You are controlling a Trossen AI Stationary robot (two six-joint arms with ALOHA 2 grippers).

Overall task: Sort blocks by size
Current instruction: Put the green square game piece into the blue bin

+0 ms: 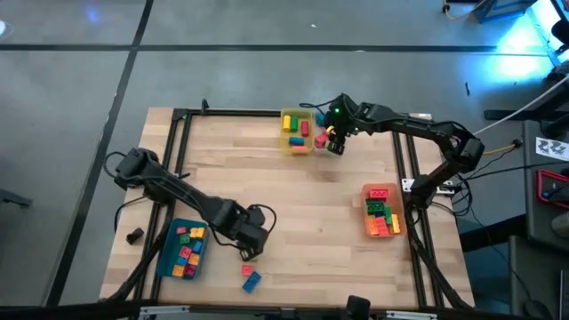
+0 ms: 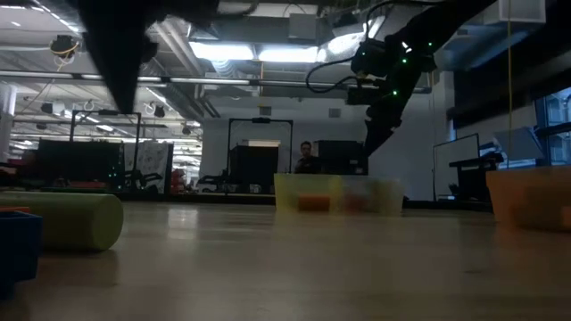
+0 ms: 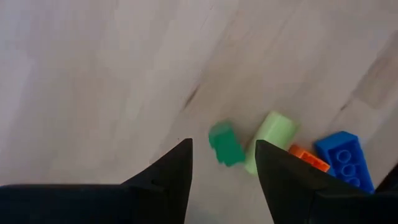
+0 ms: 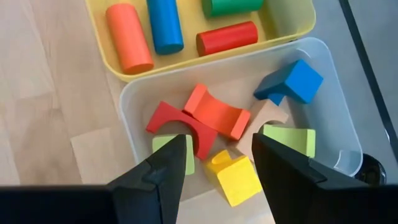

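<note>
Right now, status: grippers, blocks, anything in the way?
Left gripper open, well above loose blocks near teal bin. Right gripper open, empty, above clear bin. No obstruction seen.

Left wrist view: blue brick (image 3: pixel 346 160) in full view but for its lower end, orange brick (image 3: pixel 309 158) mostly hidden behind the left gripper's finger (image 3: pixel 292 180). Small green block (image 3: pixel 225 144) blurred, shape unclear; pale green cylinder (image 3: pixel 271 138) partly covered at its lower end.

Right wrist view: yellow-green block (image 4: pixel 161 146) largely hidden behind a finger (image 4: pixel 158 174); yellow bin (image 4: pixel 127 73) and green cylinder (image 4: pixel 231 6) cut by the frame edge.

Low view: clear bin (image 2: pixel 339 193) blurred, contents only orange and reddish smears. Blue object (image 2: pixel 18 245) cropped at the edge. Left arm (image 2: pixel 116 45) only a dark out-of-focus mass.

High view: blocks in the teal bin (image 1: pixel 166 258) and orange bin (image 1: pixel 369 229) too small to size.
</note>
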